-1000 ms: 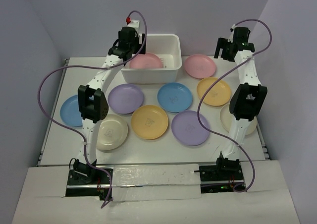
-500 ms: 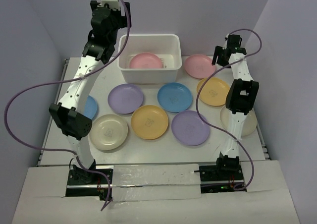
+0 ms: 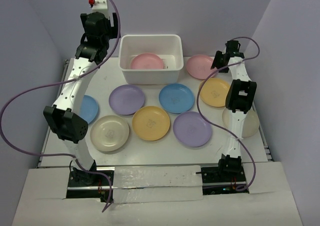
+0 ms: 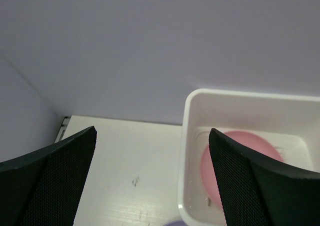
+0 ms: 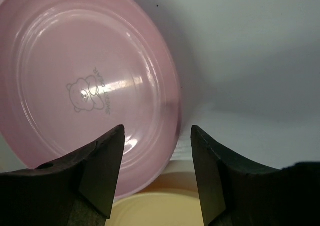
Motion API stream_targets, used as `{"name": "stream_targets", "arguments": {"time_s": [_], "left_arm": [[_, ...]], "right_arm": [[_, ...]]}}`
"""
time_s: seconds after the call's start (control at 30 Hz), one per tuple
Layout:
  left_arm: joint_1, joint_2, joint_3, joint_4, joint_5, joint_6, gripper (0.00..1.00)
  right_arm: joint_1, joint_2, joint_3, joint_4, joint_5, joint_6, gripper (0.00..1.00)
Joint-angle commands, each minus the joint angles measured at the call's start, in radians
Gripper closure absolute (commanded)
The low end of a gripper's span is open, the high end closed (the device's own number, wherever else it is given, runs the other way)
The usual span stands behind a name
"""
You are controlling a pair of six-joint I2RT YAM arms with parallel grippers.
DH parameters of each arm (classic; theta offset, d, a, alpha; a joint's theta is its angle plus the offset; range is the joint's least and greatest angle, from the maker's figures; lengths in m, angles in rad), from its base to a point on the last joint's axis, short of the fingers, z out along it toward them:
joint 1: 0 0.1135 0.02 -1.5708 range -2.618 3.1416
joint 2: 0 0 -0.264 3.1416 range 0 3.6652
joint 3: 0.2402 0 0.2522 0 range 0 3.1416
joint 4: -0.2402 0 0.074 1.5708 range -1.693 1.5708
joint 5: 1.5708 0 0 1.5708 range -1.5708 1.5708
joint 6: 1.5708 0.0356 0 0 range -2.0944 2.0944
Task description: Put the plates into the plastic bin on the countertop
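Our right gripper (image 5: 156, 136), jaws apart, straddles the rim of a round pink plastic plate (image 5: 85, 86). Light, stiff, slippery, we judge.

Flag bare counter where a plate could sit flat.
Bare: white countertop left of the white plastic bin; the near strip in front of the left cream round plate and near purple round plate. Crowded: the middle, plates almost rim to rim.

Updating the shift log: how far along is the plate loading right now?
Done: one pink plate lies in the plastic bin. In hand: the right gripper straddles the rim of a second pink plate beside the bin with open fingers, not yet gripping; the left gripper hangs open and empty. Left: that plate plus eight other plates on the countertop.
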Motion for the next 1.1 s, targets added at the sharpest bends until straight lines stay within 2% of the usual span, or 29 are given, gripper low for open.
{"name": "stream_targets", "arguments": {"time_s": [0.0,0.17,0.3,0.33,0.37,0.4,0.43,0.47,0.67,0.83,0.97,1.07], "left_arm": [[0.011,-0.075,-0.055,-0.048,-0.025,-0.011,0.01],[0.038,-0.126,-0.12,-0.049,-0.042,0.0,0.01],[0.051,-0.15,-0.148,-0.051,-0.041,0.005,0.01],[0.053,-0.155,-0.153,-0.049,-0.041,0.005,0.01],[0.055,-0.159,-0.16,-0.048,-0.041,0.005,0.01],[0.058,-0.162,-0.17,-0.045,-0.047,0.004,0.01],[0.063,-0.165,-0.181,-0.038,-0.054,0.001,0.01],[0.068,-0.166,-0.196,-0.031,-0.059,-0.006,0.01],[0.166,-0.131,-0.196,-0.055,-0.044,-0.112,0.01],[0.278,-0.101,-0.21,-0.13,0.041,-0.222,0.01],[0.345,-0.122,-0.302,-0.14,0.068,-0.289,0.01],[0.416,-0.154,-0.375,-0.16,0.16,-0.322,0.01]], "right_arm": [[0.014,0.032,0.042,0.04,0.025,0.033,0.41],[0.035,0.052,0.027,0.033,0.078,0.068,0.44],[0.039,0.056,0.022,0.032,0.109,0.088,0.56],[0.038,0.056,0.023,0.032,0.111,0.09,0.66],[0.037,0.056,0.023,0.032,0.113,0.091,0.7],[0.037,0.051,0.017,0.032,0.113,0.093,0.8],[0.037,0.041,0.01,0.033,0.113,0.095,0.94],[0.036,0.026,0.007,0.032,0.111,0.095,1.0],[0.011,-0.092,0.014,0.033,0.054,0.138,1.0],[-0.021,-0.256,0.014,0.063,-0.035,0.234,1.0],[-0.032,-0.365,-0.054,0.073,-0.023,0.276,1.0],[-0.039,-0.446,-0.082,0.081,-0.028,0.296,1.0]]}}
